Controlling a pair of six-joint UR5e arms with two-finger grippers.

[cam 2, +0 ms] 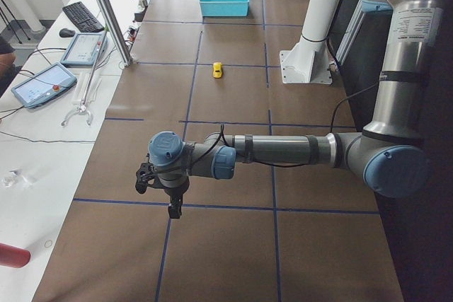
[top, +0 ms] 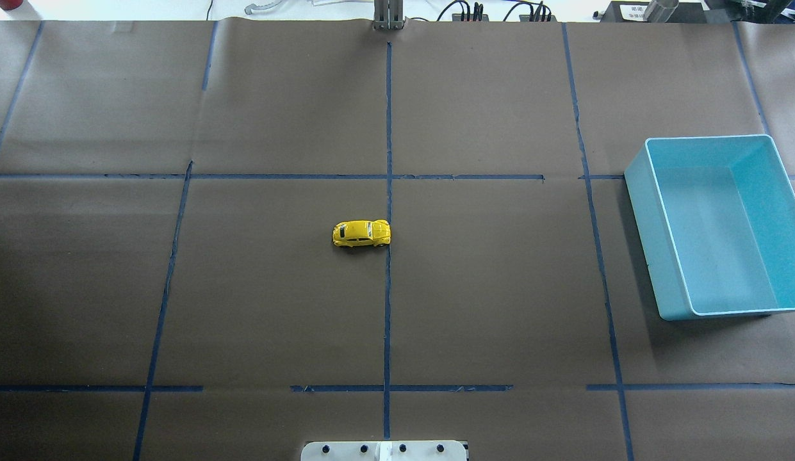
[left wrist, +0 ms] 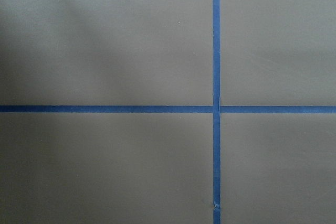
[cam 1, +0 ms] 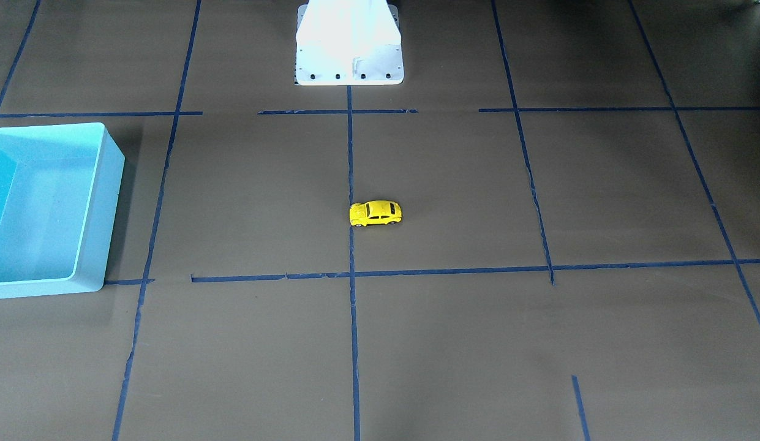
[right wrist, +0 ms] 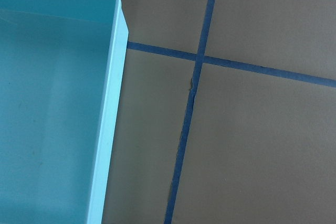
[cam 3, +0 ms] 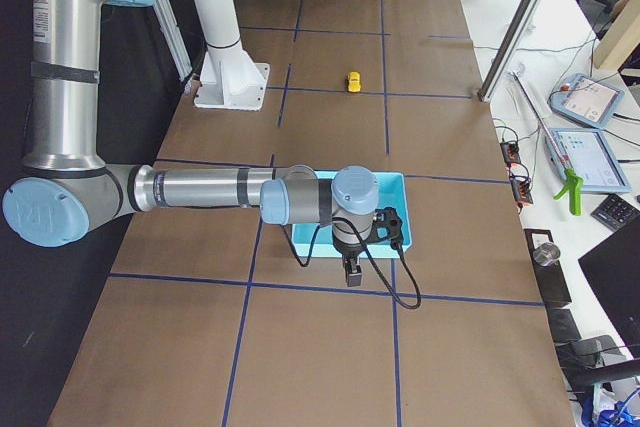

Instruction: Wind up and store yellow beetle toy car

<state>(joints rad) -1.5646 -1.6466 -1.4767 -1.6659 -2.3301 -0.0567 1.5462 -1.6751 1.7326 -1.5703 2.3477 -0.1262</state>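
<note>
Mid-table, yellow beetle toy car [cam 1: 375, 213] lies far from left pincer [cam 2: 174, 210], right pincer [cam 3: 352, 274].

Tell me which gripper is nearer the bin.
Right. The right gripper hangs by the bin, whose corner fills the left third of its wrist view. The left gripper is at the table's opposite end, with the car between it and the bin.
</note>
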